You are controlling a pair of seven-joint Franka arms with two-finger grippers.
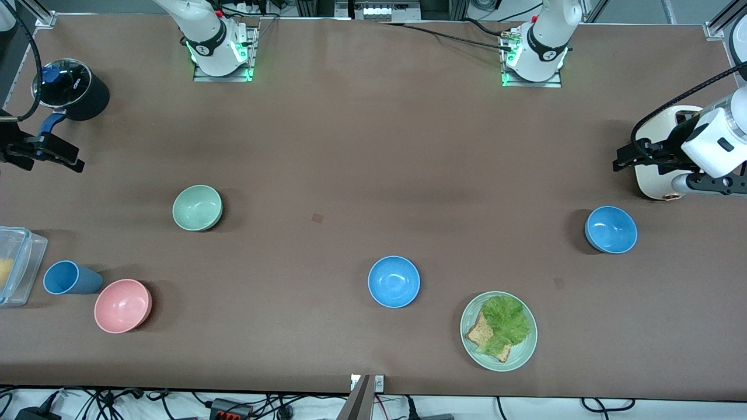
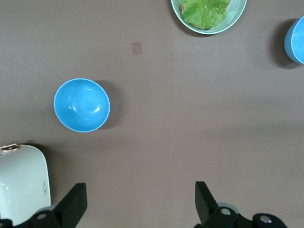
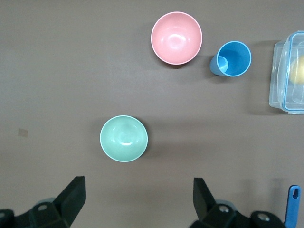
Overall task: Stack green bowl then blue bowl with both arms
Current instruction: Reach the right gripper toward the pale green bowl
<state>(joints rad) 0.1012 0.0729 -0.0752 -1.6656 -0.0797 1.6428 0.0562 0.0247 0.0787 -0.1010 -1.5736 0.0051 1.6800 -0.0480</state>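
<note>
The green bowl (image 1: 197,207) stands upright toward the right arm's end of the table; it also shows in the right wrist view (image 3: 123,138). Two blue bowls stand apart: one (image 1: 394,281) mid-table near the front camera, the other (image 1: 611,229) toward the left arm's end. The left wrist view shows the second one (image 2: 81,105) close by and the first one (image 2: 297,40) at the frame's edge. My left gripper (image 1: 623,158) (image 2: 138,204) is open and empty, up over the table beside a white appliance. My right gripper (image 1: 73,160) (image 3: 137,199) is open and empty, up over the table's edge.
A pink bowl (image 1: 122,305), a blue cup (image 1: 70,277) and a clear container (image 1: 14,265) stand at the right arm's end. A black pot (image 1: 70,87) with a blue handle is near the right gripper. A plate (image 1: 525,356) holds lettuce and toast. The white appliance (image 1: 656,181) stands under the left gripper.
</note>
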